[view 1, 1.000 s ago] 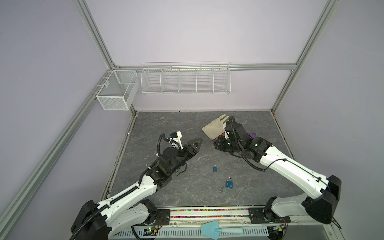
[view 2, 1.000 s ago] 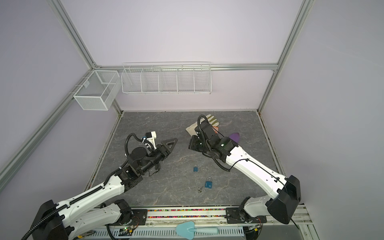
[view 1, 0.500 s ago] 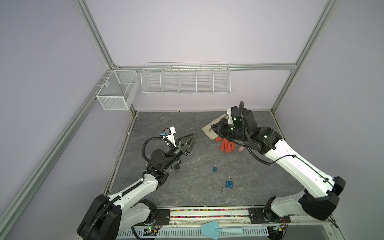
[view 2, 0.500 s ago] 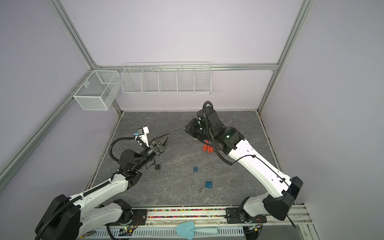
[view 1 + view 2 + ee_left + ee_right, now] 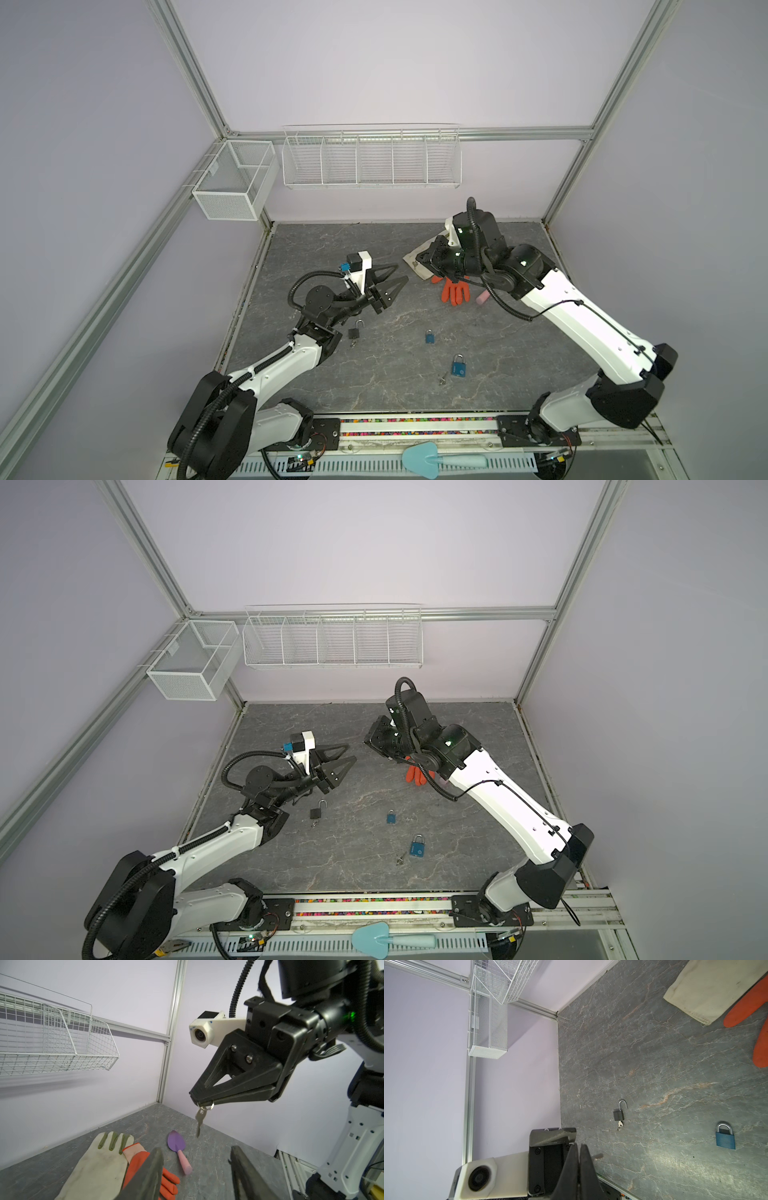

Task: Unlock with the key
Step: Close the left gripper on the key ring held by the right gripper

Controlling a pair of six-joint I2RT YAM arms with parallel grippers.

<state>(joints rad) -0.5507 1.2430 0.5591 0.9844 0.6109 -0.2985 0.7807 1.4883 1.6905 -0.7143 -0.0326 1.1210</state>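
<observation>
A: Which view shows where the key is?
B: The left wrist view, most clearly. Just ahead of the left gripper [image 5: 196,1148], whose jaws stand partway apart with nothing between them, the right gripper [image 5: 202,1102] is clamped tight on the ring of a small silver key [image 5: 200,1120]. The key dangles above the grey marbled tabletop [image 5: 212,1159]. The top views are too coarse to show it.
A: And the locks?
B: In both top views the larger blue padlock [image 5: 458,368] lies nearest the front, with loose keys [image 5: 442,379] just beside it. Then comes the small blue padlock [image 5: 430,336], then the black padlock [image 5: 354,332] close to the left arm [image 5: 291,361]. The right wrist view best shows the black padlock's shackle swung open and a second key [image 5: 619,1125] in its base.
A: What differs from a second ago?
B: Then the left arm hid the black padlock and the right arm [image 5: 582,320] hid the orange rubber glove [image 5: 455,291]. Now both lie uncovered, the glove beside a cream fabric glove [image 5: 417,270].
A: Room to move?
B: A light blue plastic trowel [image 5: 440,459] lies past the front rail [image 5: 415,420]. The tabletop between the grippers is bare, and the locks sit well apart from its side edges. Farther back lies a purple trowel with a pink handle [image 5: 176,1144]. A white wire basket [image 5: 370,158] hangs on the wall above.
</observation>
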